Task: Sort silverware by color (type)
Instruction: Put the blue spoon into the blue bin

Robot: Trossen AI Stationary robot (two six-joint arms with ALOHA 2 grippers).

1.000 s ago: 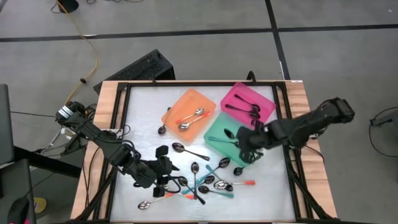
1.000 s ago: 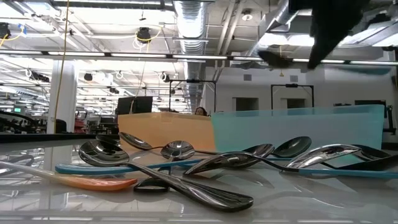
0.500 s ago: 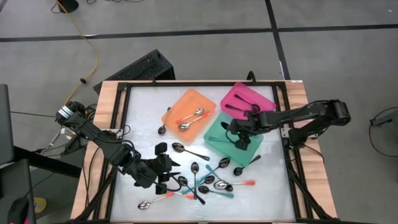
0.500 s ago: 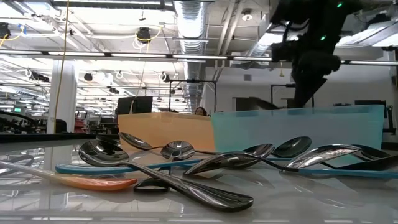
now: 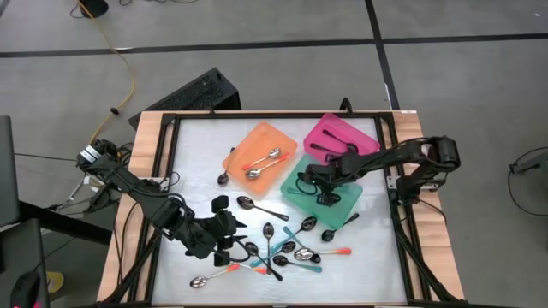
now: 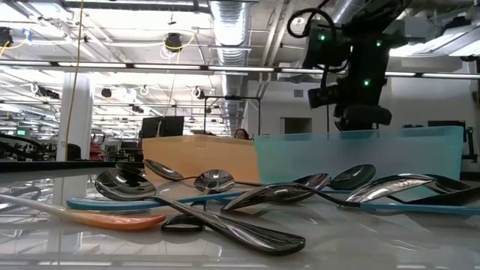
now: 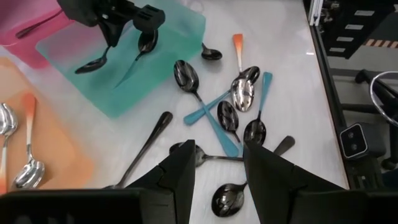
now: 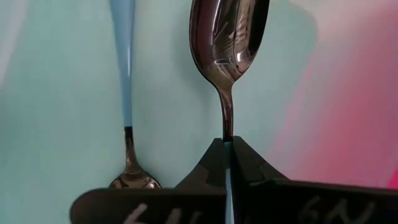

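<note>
Right wrist view: my right pincer (image 8: pixel 227 149) is clamped on a dark-bowled spoon (image 8: pixel 227 37) above the teal tray (image 8: pixel 62 93). My left pincer (image 7: pixel 217 165) stands apart over the worktop (image 7: pixel 292 81).

Trays: we count three, one orange tray (image 5: pixel 259 154), one teal tray (image 5: pixel 301 195), one pink tray (image 5: pixel 364 139).

Spoons in the orange tray: two orange-handled spoons (image 5: pixel 262 162).

Spoons in the pink tray: two black spoons (image 5: pixel 342 147).

Spoons loose on the table (image 5: pixel 197 154): a cluster (image 5: pixel 287 248) we cannot count exactly where it overlaps.
</note>
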